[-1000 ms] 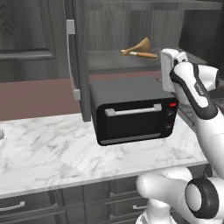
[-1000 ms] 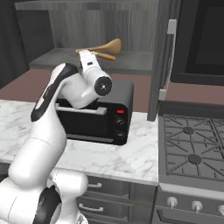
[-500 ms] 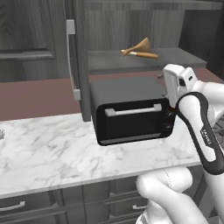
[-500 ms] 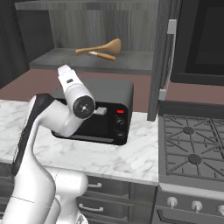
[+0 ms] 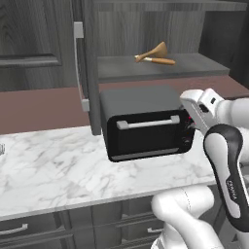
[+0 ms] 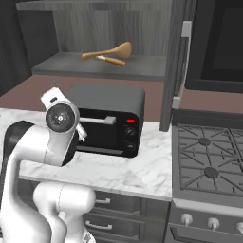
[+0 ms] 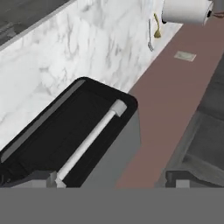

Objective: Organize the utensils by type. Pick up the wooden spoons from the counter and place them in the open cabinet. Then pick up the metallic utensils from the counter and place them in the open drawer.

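Claw [image 7: 111, 181] wide, empty, over toaster oven [image 7: 74, 140]. Both wooden spoons [image 5: 154, 54] on cabinet shelf [image 5: 194, 65]. Fork [image 7: 150, 37], gold spoon [image 7: 156, 27] on counter [image 7: 87, 48] at 12 o'clock.

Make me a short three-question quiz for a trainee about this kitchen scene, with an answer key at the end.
1. True or false: both wooden spoons lie on the shelf of the open cabinet.
2. Multiple choice: in the hand view, the silver fork and gold spoon lie A) inside the toaster oven, B) on the counter near the paper-towel roll, C) on the stove.
3. Fill in: the gripper holds ____.

Key: 1 true. 2 B. 3 nothing; its fingers stand wide apart above the toaster oven.
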